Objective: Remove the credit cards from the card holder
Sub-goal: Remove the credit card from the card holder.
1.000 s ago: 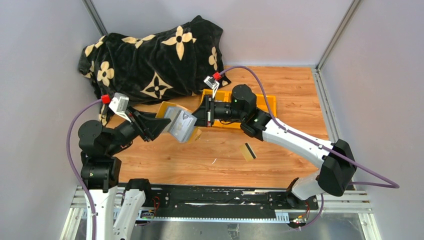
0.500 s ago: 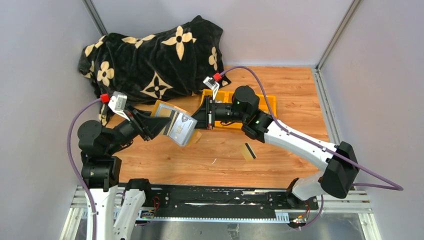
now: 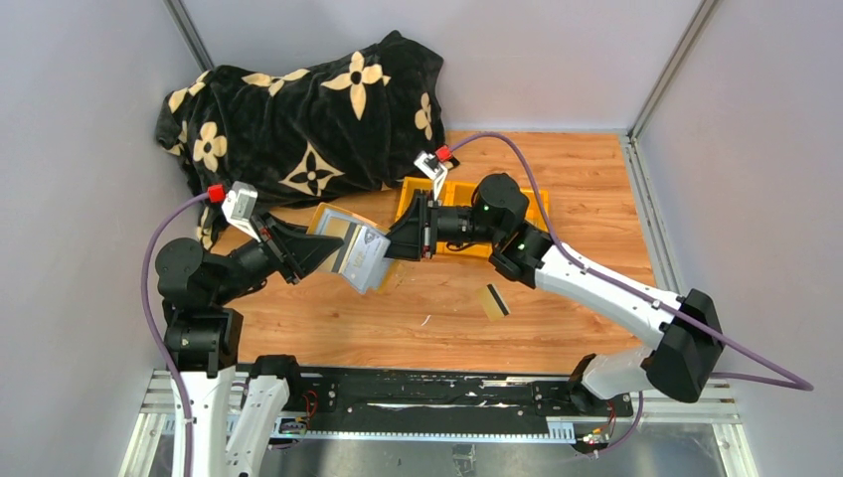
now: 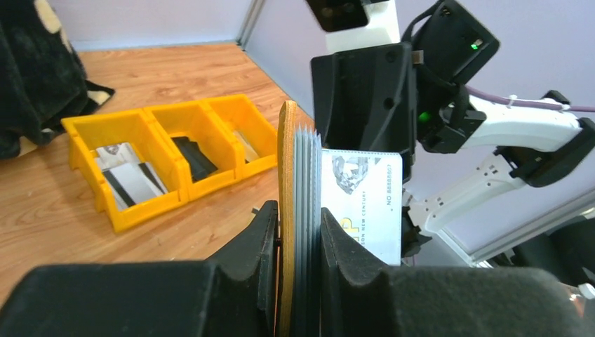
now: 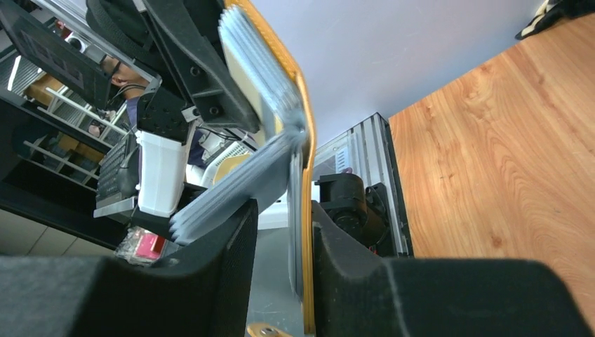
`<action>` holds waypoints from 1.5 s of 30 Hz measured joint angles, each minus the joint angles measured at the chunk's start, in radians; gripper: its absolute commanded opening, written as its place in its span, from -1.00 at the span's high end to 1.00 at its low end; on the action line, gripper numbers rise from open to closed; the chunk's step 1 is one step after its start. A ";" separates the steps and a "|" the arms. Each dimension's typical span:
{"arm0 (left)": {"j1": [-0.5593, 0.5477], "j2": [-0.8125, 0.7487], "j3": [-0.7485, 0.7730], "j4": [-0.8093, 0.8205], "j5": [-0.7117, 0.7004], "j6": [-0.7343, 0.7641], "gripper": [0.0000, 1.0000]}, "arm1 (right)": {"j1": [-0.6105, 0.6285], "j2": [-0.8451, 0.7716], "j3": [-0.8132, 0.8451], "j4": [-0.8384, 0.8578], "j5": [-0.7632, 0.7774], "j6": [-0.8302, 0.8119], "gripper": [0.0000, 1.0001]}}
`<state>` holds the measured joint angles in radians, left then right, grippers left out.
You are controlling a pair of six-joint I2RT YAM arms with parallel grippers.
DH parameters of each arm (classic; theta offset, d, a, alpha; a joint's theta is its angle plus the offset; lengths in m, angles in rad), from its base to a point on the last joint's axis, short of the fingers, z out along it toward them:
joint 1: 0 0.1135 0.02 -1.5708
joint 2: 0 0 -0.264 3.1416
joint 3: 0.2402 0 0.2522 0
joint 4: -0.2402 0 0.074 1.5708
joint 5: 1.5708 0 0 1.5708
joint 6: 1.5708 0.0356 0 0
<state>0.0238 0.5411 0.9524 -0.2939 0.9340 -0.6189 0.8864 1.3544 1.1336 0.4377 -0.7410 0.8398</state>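
Top view: card holder [image 3: 356,254] held in the air over the wooden counter [image 3: 582,179], between the two arms; its long axis runs slantwise from far-left to near-right, grey pocket face turned up and toward the right arm; left end effector [image 3: 320,248] on its left side, right end effector [image 3: 395,246] at its right edge; a tan-gold card [image 3: 492,301] lies loose on the counter, near the right arm; yellow tray [image 3: 455,189] partly behind that arm; flowered blanket [image 3: 298,99] at the far left. Against a second ago the holder lies flatter to the camera and shows more of its pocket face, the right arm's elbow has swung rightward, the loose card has not moved. Left wrist view: holder edge-on and upright, tan cover left, grey leaves packed; left end effector [image 4: 298,212] clamped on cover and leaves; a pale card [image 4: 361,203] juts out to the right. Right wrist view: right end effector [image 5: 283,210] straddles the holder's tan edge, jaws apart, a gap showing beside one leaf; leaves fanned.
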 measured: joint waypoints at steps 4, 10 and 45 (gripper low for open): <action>0.000 -0.008 0.010 -0.052 -0.052 0.045 1.00 | -0.030 -0.018 0.000 -0.006 -0.014 -0.006 -0.10; -0.001 -0.015 0.031 -0.079 -0.068 0.079 1.00 | -0.118 -0.090 0.036 -0.218 0.031 -0.123 -0.23; -0.001 -0.005 -0.020 0.089 0.060 -0.168 0.25 | -0.039 0.076 0.094 0.077 -0.195 -0.069 1.00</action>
<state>0.0231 0.5358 0.9325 -0.2047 0.9936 -0.7868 0.8478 1.4303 1.2278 0.5152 -0.9356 0.7708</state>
